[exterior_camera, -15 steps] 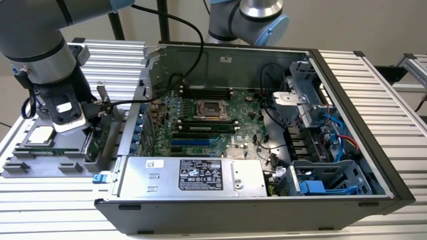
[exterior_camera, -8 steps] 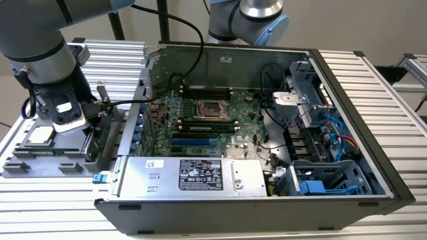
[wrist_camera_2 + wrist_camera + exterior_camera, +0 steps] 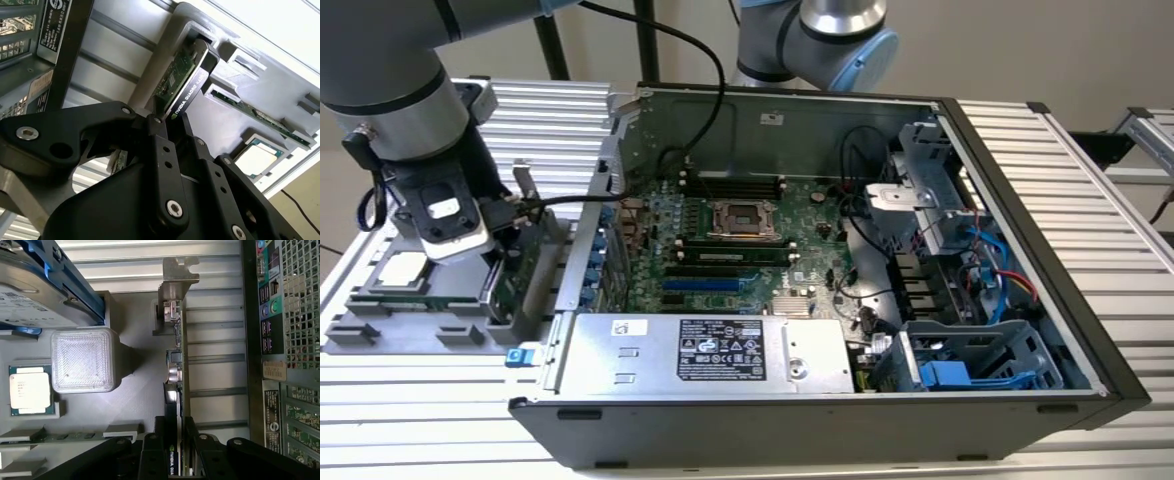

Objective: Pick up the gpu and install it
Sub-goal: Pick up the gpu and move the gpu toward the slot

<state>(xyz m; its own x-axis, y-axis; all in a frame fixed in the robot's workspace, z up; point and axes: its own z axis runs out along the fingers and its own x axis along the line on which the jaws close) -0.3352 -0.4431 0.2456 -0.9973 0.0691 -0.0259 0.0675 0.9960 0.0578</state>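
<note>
The gpu (image 3: 176,365) is a thin green card with a black cooler, standing on edge in a slot of the grey holder tray (image 3: 135,395). Its silver bracket (image 3: 178,280) sticks up at one end. In the exterior view the gpu (image 3: 511,285) stands at the exterior view's left, just outside the open computer case (image 3: 1014,230). My gripper (image 3: 172,435) reaches down over the card with one black finger (image 3: 150,450) on each flat side, pressed against it. In the second wrist view the gripper (image 3: 161,119) closes on the gpu (image 3: 184,82) near its cooler end.
On the tray lie a square CPU chip (image 3: 30,390), a memory stick (image 3: 260,120) and a hard drive with blue rails (image 3: 35,290). The case's rear wall (image 3: 280,340) stands close beside the card. Inside the case are the motherboard (image 3: 734,250), its blue slots (image 3: 700,285) and the power supply (image 3: 707,350).
</note>
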